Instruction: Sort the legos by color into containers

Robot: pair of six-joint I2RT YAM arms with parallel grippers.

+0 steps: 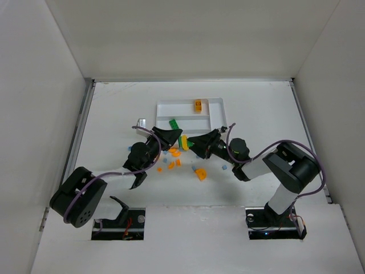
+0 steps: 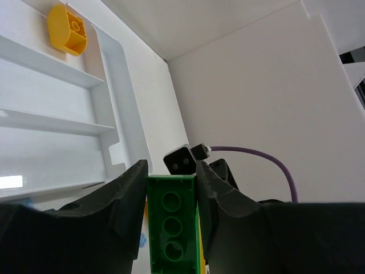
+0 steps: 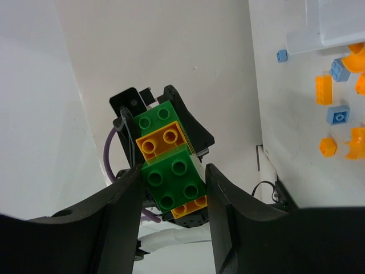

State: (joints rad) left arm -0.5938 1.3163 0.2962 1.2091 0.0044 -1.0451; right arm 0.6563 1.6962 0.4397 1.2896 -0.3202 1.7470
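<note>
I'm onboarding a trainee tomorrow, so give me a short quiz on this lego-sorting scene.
1. True or false: a yellow piece lies in the white tray's far slot.
2. What do the left gripper and right gripper both clamp? A) a blue brick B) a green-and-yellow brick stack C) nothing
3. Fill in: loose on the table lie orange pieces and ___ bricks.
Key: 1 true; 2 B; 3 light blue.

Bent in from the near tabletop point(image 1: 114, 108) edge toward its middle. Meeting tip to tip: left claw point(image 1: 174, 137), right claw point(image 1: 197, 142). Both clamped on one lego stack point(image 1: 183, 141).
</note>
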